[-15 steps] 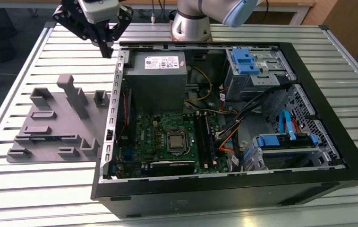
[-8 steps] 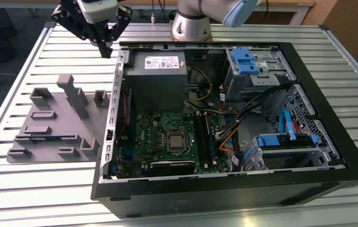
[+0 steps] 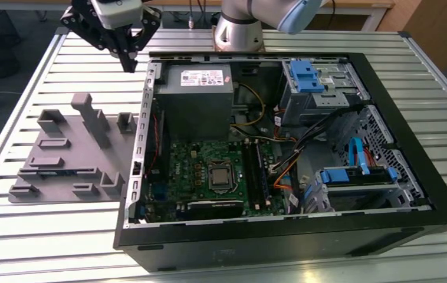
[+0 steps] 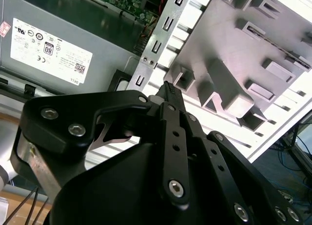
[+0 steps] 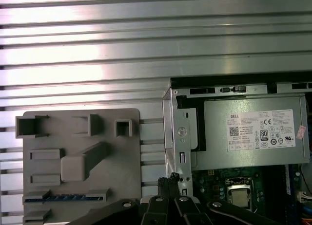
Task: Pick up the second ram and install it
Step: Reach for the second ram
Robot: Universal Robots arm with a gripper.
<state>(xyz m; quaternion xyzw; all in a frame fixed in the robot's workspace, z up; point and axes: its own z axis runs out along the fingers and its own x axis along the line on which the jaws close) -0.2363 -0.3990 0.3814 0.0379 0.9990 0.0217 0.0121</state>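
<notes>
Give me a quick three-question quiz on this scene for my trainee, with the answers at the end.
1. True or false: the gripper holds the ram.
2. The ram lies in: A the tray; B a motherboard slot; C a drive bay.
3. Fill in: the tray lies toward the exterior view's ____ of the case.
Key: 1 false; 2 A; 3 left.

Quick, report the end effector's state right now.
End effector: closed, with nothing between its fingers. The thin dark blue-green ram stick lies in the grey plastic tray.
</notes>
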